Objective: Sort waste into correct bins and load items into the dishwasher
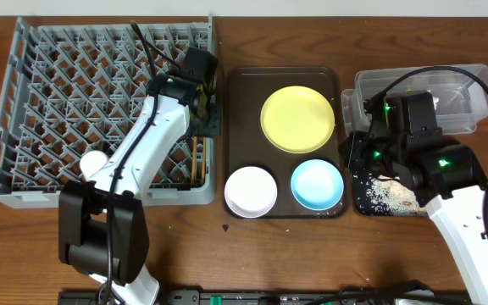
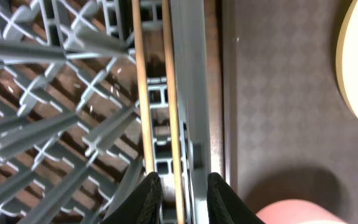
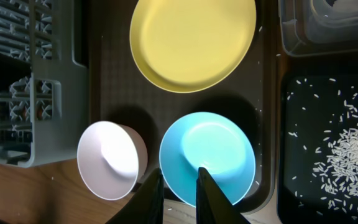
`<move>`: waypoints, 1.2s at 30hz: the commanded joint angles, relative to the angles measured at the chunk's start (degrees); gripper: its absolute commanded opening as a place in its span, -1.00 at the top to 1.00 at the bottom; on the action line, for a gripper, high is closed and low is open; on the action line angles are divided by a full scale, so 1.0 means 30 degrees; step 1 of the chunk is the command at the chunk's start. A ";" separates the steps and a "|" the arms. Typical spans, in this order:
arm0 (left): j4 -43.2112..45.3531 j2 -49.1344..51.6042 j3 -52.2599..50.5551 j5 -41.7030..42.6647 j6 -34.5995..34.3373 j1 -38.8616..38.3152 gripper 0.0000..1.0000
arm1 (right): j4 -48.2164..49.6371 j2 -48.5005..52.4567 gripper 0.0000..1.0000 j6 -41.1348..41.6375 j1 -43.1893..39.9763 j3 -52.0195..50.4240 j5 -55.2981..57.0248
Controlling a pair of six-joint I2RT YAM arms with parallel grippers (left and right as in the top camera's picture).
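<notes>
Two wooden chopsticks [image 2: 140,93] lie along the right edge of the grey dish rack [image 1: 49,85]. My left gripper [image 2: 182,177] is open just above them, with one chopstick between its fingers. It also shows in the overhead view [image 1: 208,119]. A white cup [image 1: 94,159] sits in the rack. The yellow plate [image 3: 191,40], pinkish-white bowl [image 3: 110,158] and light blue bowl [image 3: 219,146] sit on the brown tray [image 1: 244,85]. My right gripper [image 3: 179,174] is open and empty, high over the blue bowl's far rim. Rice grains [image 3: 347,162] lie in the black tray [image 1: 364,203].
The clear tub [image 1: 473,80] stands behind the black tray at the far right, with something whitish inside, and my right arm [image 1: 413,135] reaches over both. A few small crumbs lie on the wooden table [image 1: 227,227] in front of the brown tray.
</notes>
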 commanded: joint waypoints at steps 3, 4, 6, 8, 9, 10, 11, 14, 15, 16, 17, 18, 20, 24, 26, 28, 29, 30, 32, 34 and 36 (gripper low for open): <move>-0.1435 -0.1647 0.1078 0.1705 -0.0481 -0.0146 0.40 | -0.0036 0.0044 0.66 -0.0044 -0.0051 -0.0044 -0.0204; -0.1537 -0.2375 0.1166 0.2317 -0.0474 -0.0277 0.35 | -0.0073 0.0044 0.66 -0.0044 -0.0051 -0.0044 -0.0204; -0.1530 -0.3621 0.1166 0.3096 -0.0474 -0.0576 0.21 | -0.0138 0.0044 0.62 -0.0044 -0.0051 -0.0044 -0.0204; -0.1523 -0.4554 0.1158 0.3636 -0.0466 -0.0969 0.04 | -0.0197 0.0044 0.55 -0.0044 -0.0051 -0.0044 -0.0204; -0.1537 -0.4998 0.1158 0.3840 -0.0459 -0.1239 -0.08 | -0.0204 0.0044 0.50 -0.0044 -0.0051 -0.0044 -0.0204; -0.1610 -0.5355 0.1158 0.3993 -0.0459 -0.1559 -0.11 | -0.0204 0.0044 0.41 -0.0036 -0.0051 -0.0044 -0.0211; -0.1712 -0.5530 0.1158 0.4080 -0.0466 -0.1814 -0.16 | -0.0248 0.0044 0.30 -0.0036 -0.0051 -0.0044 -0.0204; -0.2098 -0.5625 0.1056 0.4401 -0.0474 -0.2965 -0.21 | -0.0619 0.0044 -0.19 0.0335 -0.0182 -0.0036 0.0146; -0.2091 -0.5523 0.0911 0.4401 -0.0481 -0.3330 -0.23 | -0.0852 0.0036 -0.29 0.0721 -0.0372 -0.0036 0.0408; -0.1989 -0.5224 0.0641 0.4401 -0.0481 -0.4153 -0.25 | -0.1406 0.0036 -0.33 0.1377 -0.1093 -0.0036 0.0925; -0.1880 -0.5005 0.0539 0.4401 -0.0481 -0.4481 -0.25 | -0.1698 0.0036 -0.33 0.1617 -0.1683 -0.0036 0.1107; -0.1763 -0.4736 0.0444 0.4393 -0.0481 -0.4845 -0.25 | -0.1938 0.0036 -0.33 0.1698 -0.2295 -0.0036 0.1100; -0.1377 -0.4000 0.0270 0.4401 -0.0481 -0.5574 -0.25 | -0.2404 0.0015 -0.33 0.1698 -0.3832 -0.0036 0.1049; -0.0532 -0.2018 0.0248 0.4401 -0.0481 -0.6827 -0.25 | -0.3024 -0.0051 -0.45 0.1676 -0.7125 -0.0036 0.0313; -0.0080 -0.0976 0.0248 0.4393 -0.0481 -0.7293 -0.25 | -0.3133 -0.0051 -0.49 0.1676 -0.8276 -0.0036 -0.0189; 0.0393 0.0182 0.0248 0.4401 -0.0481 -0.7701 -0.25 | -0.3177 -0.0051 -0.50 0.1676 -0.8954 -0.0036 -0.0517; 0.0561 0.0612 0.0248 0.4401 -0.0481 -0.7825 -0.24 | -0.3235 -0.0051 -0.49 0.1676 -0.9092 -0.0036 -0.0510; 0.0998 0.1515 0.0248 0.4401 -0.0481 -0.8080 -0.24 | -0.3388 -0.0051 -0.50 0.1632 -0.9078 -0.0036 -0.0495; 0.1603 0.2426 0.0248 0.4408 -0.0474 -0.8298 -0.23 | -0.3541 -0.0051 -0.50 0.1523 -0.8990 -0.0036 -0.0488; 0.2397 0.3381 0.0248 0.4779 -0.0466 -0.8524 -0.22 | -0.3548 -0.0051 -0.50 0.1523 -0.8969 -0.0036 -0.0495; 0.3147 0.4124 0.0248 0.6011 -0.0474 -0.8699 -0.21 | -0.3534 -0.0051 -0.51 0.1523 -0.8969 -0.0044 -0.0495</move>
